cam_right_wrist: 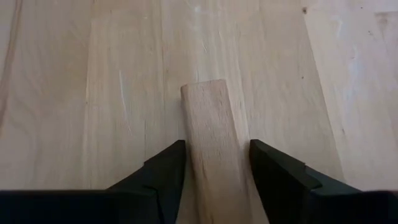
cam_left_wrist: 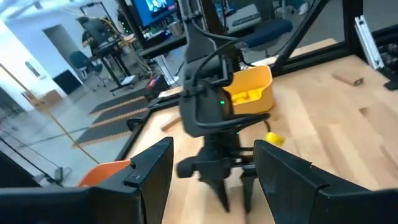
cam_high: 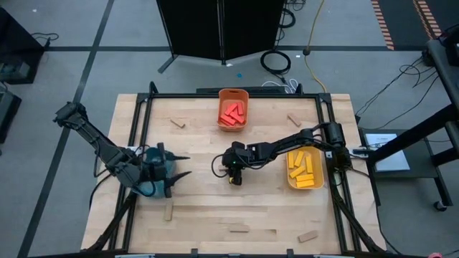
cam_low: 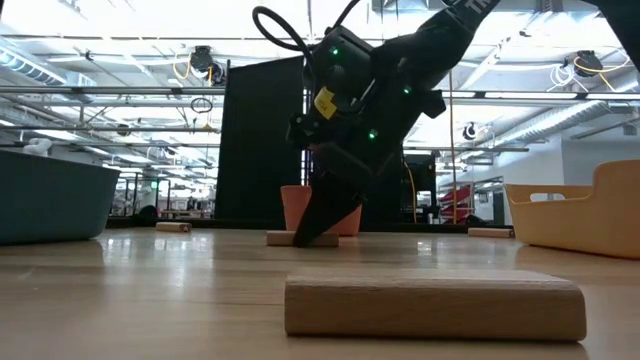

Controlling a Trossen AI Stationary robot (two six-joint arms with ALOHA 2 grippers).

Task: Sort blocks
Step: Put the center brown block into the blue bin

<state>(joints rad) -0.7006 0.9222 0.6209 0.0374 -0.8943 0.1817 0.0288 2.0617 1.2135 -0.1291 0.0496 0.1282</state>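
A tan wood block [cam_right_wrist: 214,118] lies flat on the table's middle, and my right gripper [cam_right_wrist: 217,152] [cam_high: 233,175] has come down over its near end, one finger on each long side. In the low view that gripper [cam_low: 325,225] stands with its tips at the block [cam_low: 290,238]. My left gripper [cam_high: 188,165] [cam_left_wrist: 214,180] hangs open with nothing between its fingers, above the teal bin [cam_high: 152,183] at the left. Red blocks fill the orange bin [cam_high: 233,111]; yellow blocks lie in the yellow bin [cam_high: 305,170]. My right gripper has the tan block's two long sides [cam_right_wrist: 194,163] between its two fingers [cam_right_wrist: 165,171], at the end nearest the wrist. The fingers slant down from the table's right side, and the block runs on ahead between them. The block lies flat on the table.
Loose tan blocks lie at the far left [cam_high: 178,123], far right [cam_high: 294,120], near left [cam_high: 168,210], near middle [cam_high: 239,229] and near right [cam_high: 308,236]. One of them fills the foreground of the low view [cam_low: 435,305]. A black frame [cam_high: 143,107] borders the tabletop.
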